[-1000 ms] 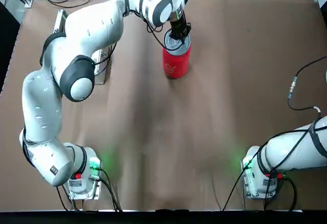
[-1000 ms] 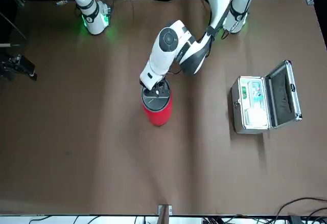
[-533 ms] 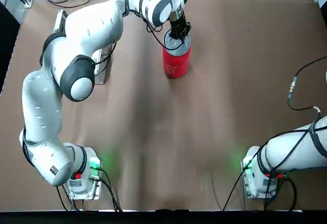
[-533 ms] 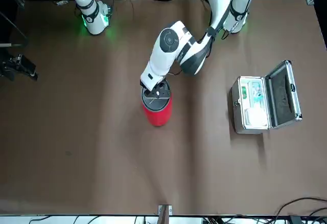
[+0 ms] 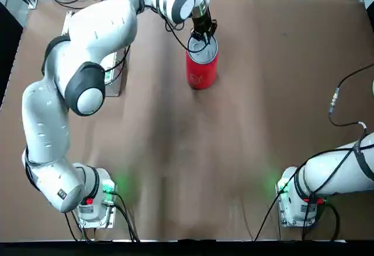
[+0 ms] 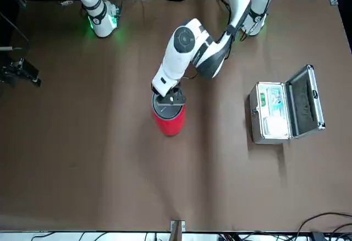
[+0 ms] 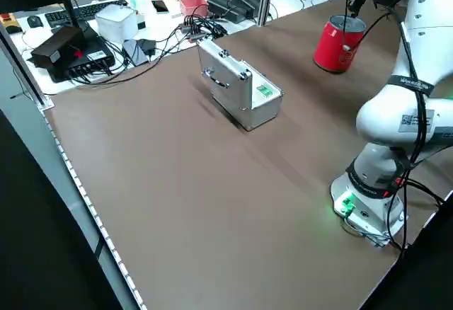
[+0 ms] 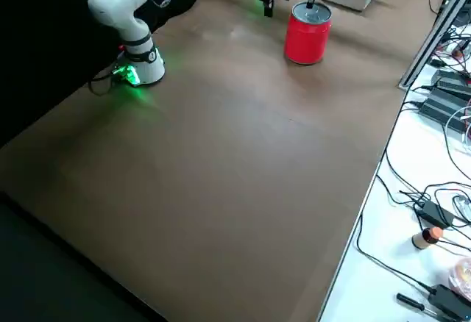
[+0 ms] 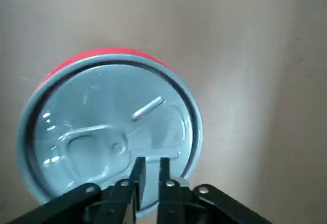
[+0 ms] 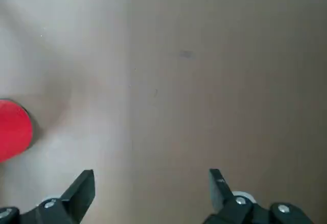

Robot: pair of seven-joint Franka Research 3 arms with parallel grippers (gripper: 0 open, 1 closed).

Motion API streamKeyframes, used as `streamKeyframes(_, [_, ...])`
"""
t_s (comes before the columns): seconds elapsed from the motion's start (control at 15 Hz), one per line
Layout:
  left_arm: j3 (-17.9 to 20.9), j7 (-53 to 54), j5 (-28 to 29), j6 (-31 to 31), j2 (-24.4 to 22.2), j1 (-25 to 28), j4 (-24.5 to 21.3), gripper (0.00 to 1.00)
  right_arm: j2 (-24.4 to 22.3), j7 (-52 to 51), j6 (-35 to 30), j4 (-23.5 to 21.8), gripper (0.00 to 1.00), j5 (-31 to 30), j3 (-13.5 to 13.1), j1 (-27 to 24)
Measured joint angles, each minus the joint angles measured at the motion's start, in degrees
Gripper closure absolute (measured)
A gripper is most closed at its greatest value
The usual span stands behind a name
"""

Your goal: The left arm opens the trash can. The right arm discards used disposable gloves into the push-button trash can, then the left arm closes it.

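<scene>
**A:** Near side first: we see the right arm (image 5: 342,171) parked at its base, and the right gripper (image 10: 148,193) hangs over bare table (image 10: 204,81) with its fingers spread wide, carrying nothing.

**B:** And no gloves anywhere we can spot, so we judge they are already dropped in, or hidden from us.

**A:** Farther out, mid-table, stands the trash can (image 5: 201,66), upright, lid (image 9: 110,132) flat and shut.

**B:** The left gripper (image 9: 149,170) sits right above that lid, fingers pressed nearly together, gripping nothing. We'd say this is the closing press, or just after it.

**A:** Left of the bin, the silver case (image 6: 283,109) lies open, untouched.

**B:** Any writing? We see a faint logo on the red side, unreadable from here.
</scene>
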Motion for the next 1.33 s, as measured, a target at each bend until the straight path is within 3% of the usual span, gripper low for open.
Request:
streamKeyframes(0.27, [0.24,-0.25,0.50,-7.07,-4.01,2.66,0.26,0.46,0.00,-0.01,0.01,0.02,0.02,0.01,0.02,0.19])
streamKeyframes(0.6, [0.46,7.25,1.20,-18.27,-10.33,11.96,0.49,0.03,0.00,-0.02,0.00,0.07,0.02,0.02,0.04,0.36])
streamKeyframes(1.0, [0.58,28.51,1.32,-30.31,-17.33,26.69,0.60,0.00,0.00,-0.02,-0.02,0.09,0.02,0.02,0.04,0.89])
streamKeyframes(1.07, [0.59,35.47,1.33,-32.88,-19.41,31.19,0.60,0.00,0.00,-0.02,-0.02,0.10,0.02,0.03,0.03,0.90])
streamKeyframes(1.33, [0.64,44.39,2.10,-35.61,-21.44,36.02,0.56,0.00,0.00,-0.02,-0.02,0.10,0.02,0.02,0.02,0.91])
